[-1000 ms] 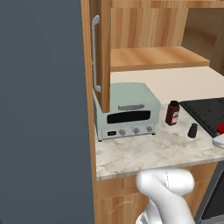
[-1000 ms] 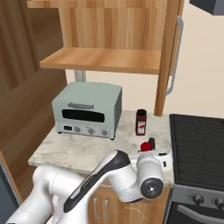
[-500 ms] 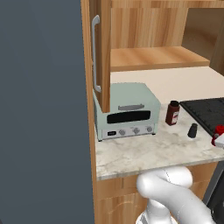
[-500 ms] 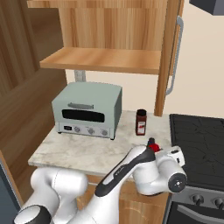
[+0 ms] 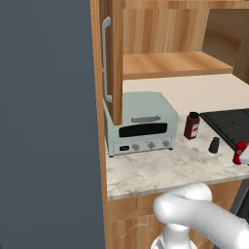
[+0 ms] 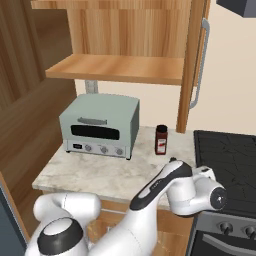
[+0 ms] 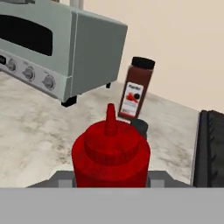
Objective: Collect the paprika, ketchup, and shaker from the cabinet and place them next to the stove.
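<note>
At the counter's front edge, nearest first:
Gripper [image 7: 110, 186]: pinching the ketchup [image 7: 111, 153] by its body, nozzle upright; I see it at 6 o'clock in the hand view.
Shaker [image 5: 214, 144]: just behind, at 1 o'clock.
Paprika [image 7: 136, 89]: farther, 12 o'clock, by the wall.
Stove [image 6: 230, 157]: at 3 o'clock.
My plan: lower straight onto bare marble beside the grates, clear of the shaker, release only once seated.

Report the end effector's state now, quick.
End effector: closed on the ketchup, held upright just above the counter.
</note>
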